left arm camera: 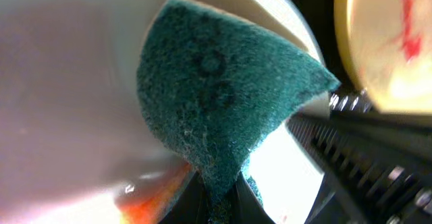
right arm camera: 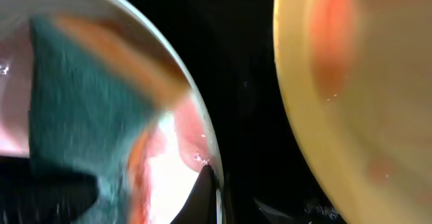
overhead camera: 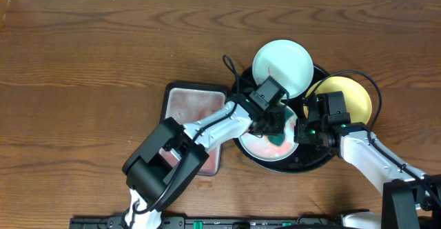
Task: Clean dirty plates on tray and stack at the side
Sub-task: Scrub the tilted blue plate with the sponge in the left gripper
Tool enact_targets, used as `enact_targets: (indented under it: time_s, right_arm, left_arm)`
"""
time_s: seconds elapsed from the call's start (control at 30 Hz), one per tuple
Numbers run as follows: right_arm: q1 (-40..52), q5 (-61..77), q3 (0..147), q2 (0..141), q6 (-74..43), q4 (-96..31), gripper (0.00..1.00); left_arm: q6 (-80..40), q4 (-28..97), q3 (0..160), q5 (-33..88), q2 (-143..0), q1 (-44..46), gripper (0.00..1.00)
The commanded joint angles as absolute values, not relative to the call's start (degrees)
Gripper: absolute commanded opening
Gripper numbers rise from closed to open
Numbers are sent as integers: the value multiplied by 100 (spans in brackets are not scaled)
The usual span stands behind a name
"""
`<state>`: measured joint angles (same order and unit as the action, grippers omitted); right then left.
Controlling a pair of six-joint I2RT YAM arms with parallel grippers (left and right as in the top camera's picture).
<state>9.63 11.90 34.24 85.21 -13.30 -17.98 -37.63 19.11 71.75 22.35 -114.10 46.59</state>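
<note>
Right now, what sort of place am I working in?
Probably a tabletop dishwashing test bench, not a real kitchen: a plain wood-grain table, a black tray holding three small plates, and a teal sponge pressed on a sauce-smeared plate. No sink is in view.

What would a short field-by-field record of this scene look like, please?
tray: black, holding three plates
smeared plate: middle of tray, red sauce on it
white plate: at tray's far edge
yellow plate: right part of tray, red smears
sponge: teal, on smeared plate
left end effector: shut on sponge
right end effector: shut on smeared plate's rim
pan: metal, left of tray
</note>
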Motion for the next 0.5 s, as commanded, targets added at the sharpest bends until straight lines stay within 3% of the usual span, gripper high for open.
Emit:
enact_targets:
  time_s: [0.0, 0.3, 0.47]
  right_arm:
    - [941, 281, 3096, 8829, -1151, -2016, 1]
    - [943, 281, 3096, 8829, -1151, -2080, 1]
    - [941, 279, 3096, 8829, -1149, -2080, 1]
  left_arm:
    - [-3588, 2637, 7048, 2029, -11577, 4764, 7]
    - [-3586, 4084, 7089, 353, -11476, 3854, 7]
    - [-3568, 4359, 7234, 266, -11299, 3503, 7]
